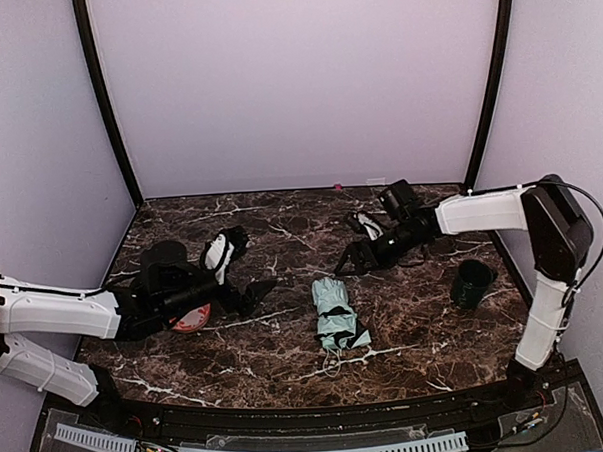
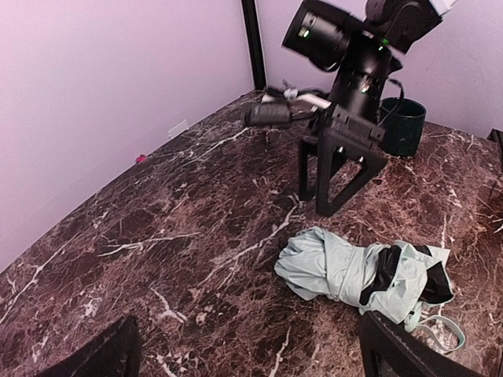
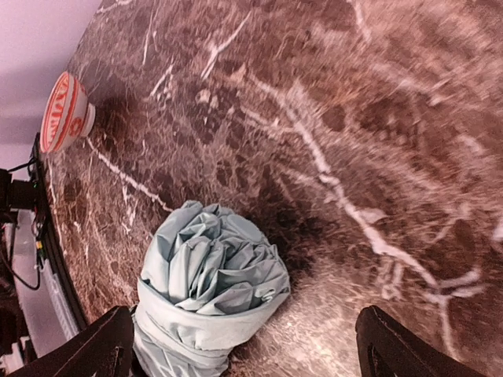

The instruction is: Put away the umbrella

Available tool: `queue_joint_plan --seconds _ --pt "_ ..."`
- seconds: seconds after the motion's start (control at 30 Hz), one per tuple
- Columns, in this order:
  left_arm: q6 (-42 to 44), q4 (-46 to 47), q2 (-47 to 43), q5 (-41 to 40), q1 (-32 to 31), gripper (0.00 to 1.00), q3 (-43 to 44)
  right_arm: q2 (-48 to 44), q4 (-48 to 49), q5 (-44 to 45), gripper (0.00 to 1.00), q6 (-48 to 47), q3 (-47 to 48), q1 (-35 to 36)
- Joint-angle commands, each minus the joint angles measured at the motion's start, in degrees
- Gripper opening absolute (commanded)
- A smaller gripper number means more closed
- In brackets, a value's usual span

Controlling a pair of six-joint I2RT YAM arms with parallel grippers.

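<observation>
1. Lying on the brown marble counter (image 1: pixel 288 372), the umbrella (image 1: pixel 335 313) is folded up around the middle. Its mint fabric is all bunched, a bit of black lining shows, and the strap loop is at the near end.
2. The right hand (image 2: pixel 318 203) hangs just past the umbrella's far end with its fingers spread wide. It's got nothing in it and isn't touching the fabric.
3. The right wrist view slants down at the crumpled far end of the umbrella, with both fingers off at the bottom corners.
4. The left hand (image 1: pixel 259 290) is well above the counter, left of the umbrella and clear of it. It's also wide open and holding nothing.
5. A red and white bowl (image 1: pixel 192 318) sits right by the left arm.
6. A dark green cup (image 1: pixel 472 284) stands off to the right, well apart from the umbrella.
</observation>
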Motion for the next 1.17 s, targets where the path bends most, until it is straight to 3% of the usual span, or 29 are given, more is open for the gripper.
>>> queue_joint_plan --seconds 0.0,0.27,0.37,0.5,0.6,0.7,0.8,0.9,1.13 --pt "-0.2 -2.37 -0.55 -4.27 1.69 0.99 3.18 -9.99 0.68 13.14 0.99 -0.24 -1.06 -2.7" --pt "-8.06 -14.35 -0.15 -8.0 15.48 0.99 8.68 -27.68 13.39 35.44 0.99 0.29 -11.63 -15.19" --pt "-9.71 -14.38 -2.16 -12.17 21.98 0.99 7.53 -32.23 17.6 39.46 1.0 0.43 -15.74 -22.61" --pt "-9.8 -9.69 -2.8 -14.29 30.52 0.99 4.34 -37.63 24.18 44.24 1.0 8.26 -21.58 -31.37" --pt "-9.47 -7.35 -1.1 -17.65 34.14 0.99 2.71 -40.88 29.0 55.54 1.0 10.11 -26.89 -32.02" --pt "-9.68 -3.97 0.08 -23.37 36.76 0.99 0.41 -42.52 33.53 58.89 1.0 8.36 -32.31 -32.23" --pt "-9.92 4.53 0.02 -27.79 39.65 0.99 -5.15 -43.26 39.08 60.28 1.0 9.04 -38.1 -32.25" --pt "-9.99 12.26 0.71 -26.64 41.88 0.99 -10.12 -42.85 44.21 59.08 1.0 8.66 -42.79 -32.31" --pt "-6.78 22.96 5.57 -26.61 42.51 0.99 -15.08 -41.51 46.47 58.36 1.0 7.29 -44.98 -32.31"
